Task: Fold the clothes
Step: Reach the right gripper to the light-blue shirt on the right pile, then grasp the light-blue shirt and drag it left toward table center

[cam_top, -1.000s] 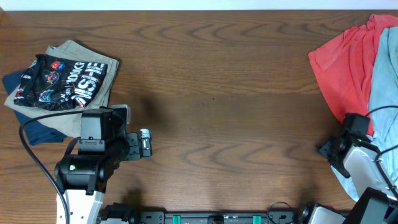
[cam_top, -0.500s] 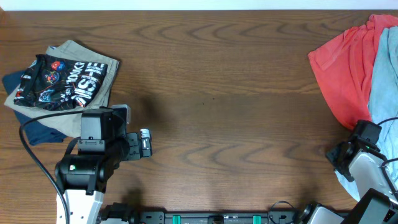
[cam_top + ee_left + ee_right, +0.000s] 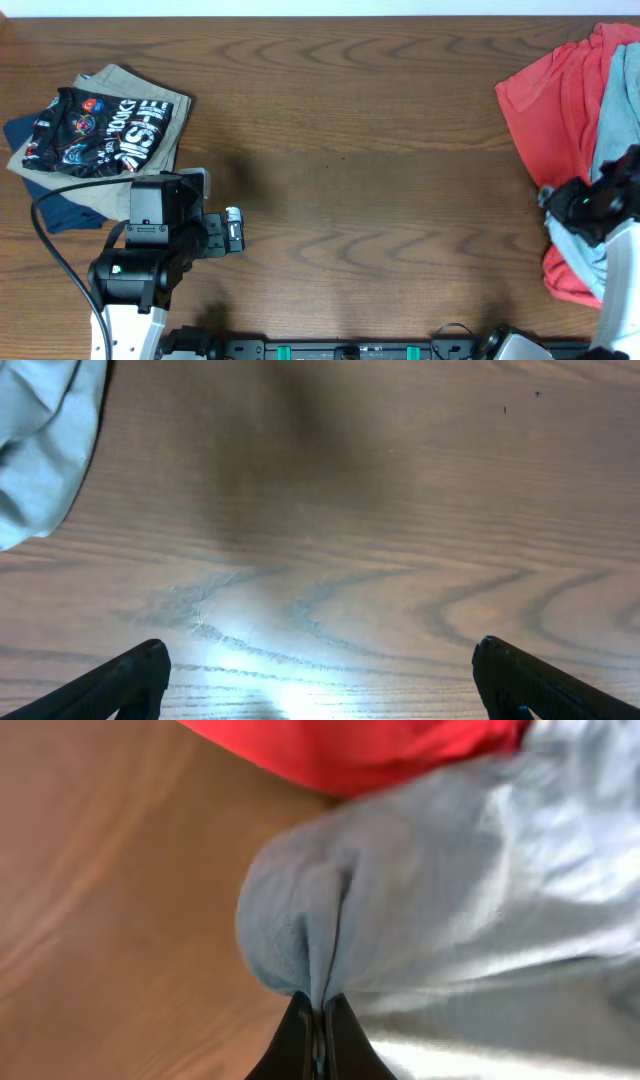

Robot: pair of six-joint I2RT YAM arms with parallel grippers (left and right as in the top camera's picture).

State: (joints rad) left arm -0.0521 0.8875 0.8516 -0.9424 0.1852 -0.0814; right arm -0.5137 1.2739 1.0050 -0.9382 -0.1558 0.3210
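A pile of unfolded clothes lies at the table's right edge: a red garment (image 3: 553, 105) with a light blue garment (image 3: 620, 110) on top. My right gripper (image 3: 572, 208) is shut on a pinched fold of the light blue garment (image 3: 420, 900), which bunches up just above the fingertips in the right wrist view, with the red garment (image 3: 350, 750) behind it. My left gripper (image 3: 233, 230) stands open over bare wood at the lower left, its fingertips (image 3: 130, 675) wide apart with nothing between them.
A stack of folded clothes sits at the far left: a black printed garment (image 3: 100, 130) on a tan one (image 3: 120, 85) over a dark blue one (image 3: 60, 210). A pale cloth corner (image 3: 45, 445) shows in the left wrist view. Brown wood table (image 3: 370, 170) between.
The right gripper has shut on the light blue garment and moved up and to the right, pulling the cloth with it. The left arm has not moved.
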